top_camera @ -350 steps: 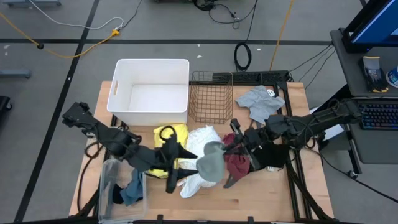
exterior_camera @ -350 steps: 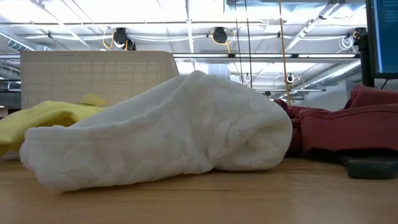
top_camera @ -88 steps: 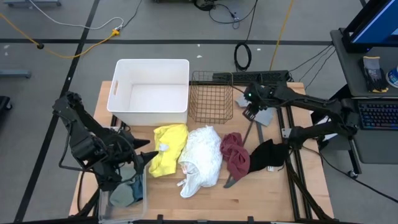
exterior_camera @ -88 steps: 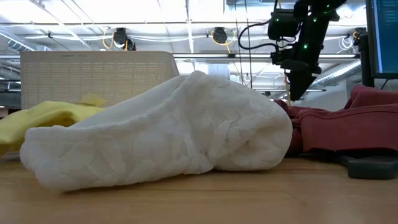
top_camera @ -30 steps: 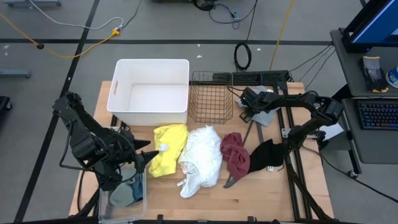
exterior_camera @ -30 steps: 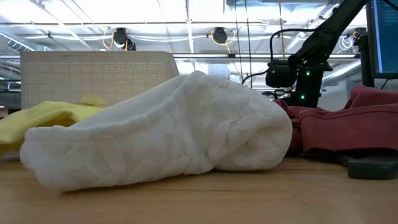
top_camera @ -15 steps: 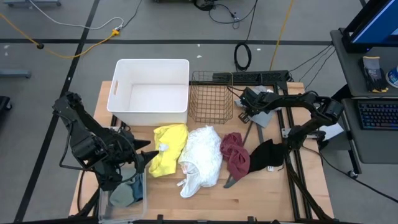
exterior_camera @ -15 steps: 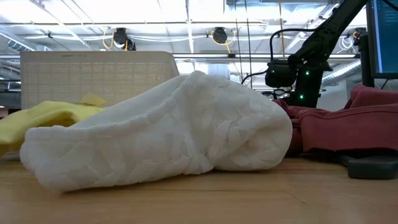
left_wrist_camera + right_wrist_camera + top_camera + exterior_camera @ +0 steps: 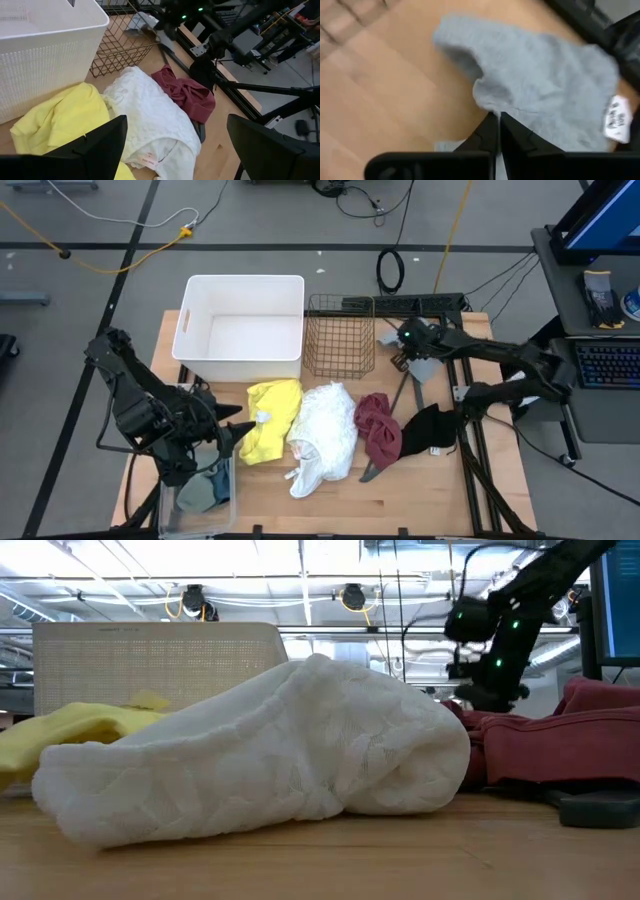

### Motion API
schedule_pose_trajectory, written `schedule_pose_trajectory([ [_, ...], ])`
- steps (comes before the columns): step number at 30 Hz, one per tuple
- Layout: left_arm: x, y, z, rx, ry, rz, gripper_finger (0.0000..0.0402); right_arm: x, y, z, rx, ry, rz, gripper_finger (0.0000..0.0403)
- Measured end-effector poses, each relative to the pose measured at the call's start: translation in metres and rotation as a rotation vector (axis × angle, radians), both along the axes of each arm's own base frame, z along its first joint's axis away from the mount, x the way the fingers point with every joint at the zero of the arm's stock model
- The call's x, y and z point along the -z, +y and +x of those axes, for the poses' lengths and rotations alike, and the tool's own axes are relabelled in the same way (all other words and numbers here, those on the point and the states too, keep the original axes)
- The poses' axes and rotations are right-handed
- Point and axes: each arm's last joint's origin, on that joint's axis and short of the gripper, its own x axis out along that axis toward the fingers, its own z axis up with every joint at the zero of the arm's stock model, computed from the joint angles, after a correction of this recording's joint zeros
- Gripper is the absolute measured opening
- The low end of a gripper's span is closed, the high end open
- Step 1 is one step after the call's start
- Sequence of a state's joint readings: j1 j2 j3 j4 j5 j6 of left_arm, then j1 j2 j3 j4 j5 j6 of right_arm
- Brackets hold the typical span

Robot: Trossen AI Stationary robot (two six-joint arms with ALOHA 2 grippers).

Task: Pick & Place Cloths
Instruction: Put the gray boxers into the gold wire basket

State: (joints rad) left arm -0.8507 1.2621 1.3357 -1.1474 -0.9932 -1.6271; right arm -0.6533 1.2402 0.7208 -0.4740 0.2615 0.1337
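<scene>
R gripper (image 9: 498, 131) sits at the far right of the table (image 9: 400, 500), fingers pinched together on an edge fold of the grey cloth (image 9: 540, 100), just right of the wire basket (image 9: 340, 335); I judge the bite thin, so it may slip out on the lift; a label end hangs free and could drag on the black frame beside it, or the cloth could catch the basket rim if carried left. L gripper (image 9: 175, 145) is spread wide, empty, hovering near-left by the clear tub (image 9: 195, 490); yellow cloth (image 9: 270, 425), white cloth (image 9: 322, 430), maroon cloth (image 9: 380, 430) and black cloth (image 9: 435, 428) lie mid-table, overlapping, so a grab there may take two at once.
</scene>
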Motion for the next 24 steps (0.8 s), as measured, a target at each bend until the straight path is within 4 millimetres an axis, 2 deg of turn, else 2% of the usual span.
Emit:
schedule_pose_trajectory([
  [8,0.000,0.011,0.009,-0.064,-0.001,0.000,0.0347,-0.048,0.018,-0.025,0.059,-0.200,-0.145,0.0001],
  [17,0.000,0.021,0.017,-0.118,0.000,0.005,0.0347,-0.091,0.039,-0.053,0.128,-0.449,-0.292,0.0001],
  [24,-0.008,0.020,0.031,-0.062,-0.043,0.052,0.0347,-0.142,0.051,-0.069,0.132,-0.676,-0.426,0.0000],
])
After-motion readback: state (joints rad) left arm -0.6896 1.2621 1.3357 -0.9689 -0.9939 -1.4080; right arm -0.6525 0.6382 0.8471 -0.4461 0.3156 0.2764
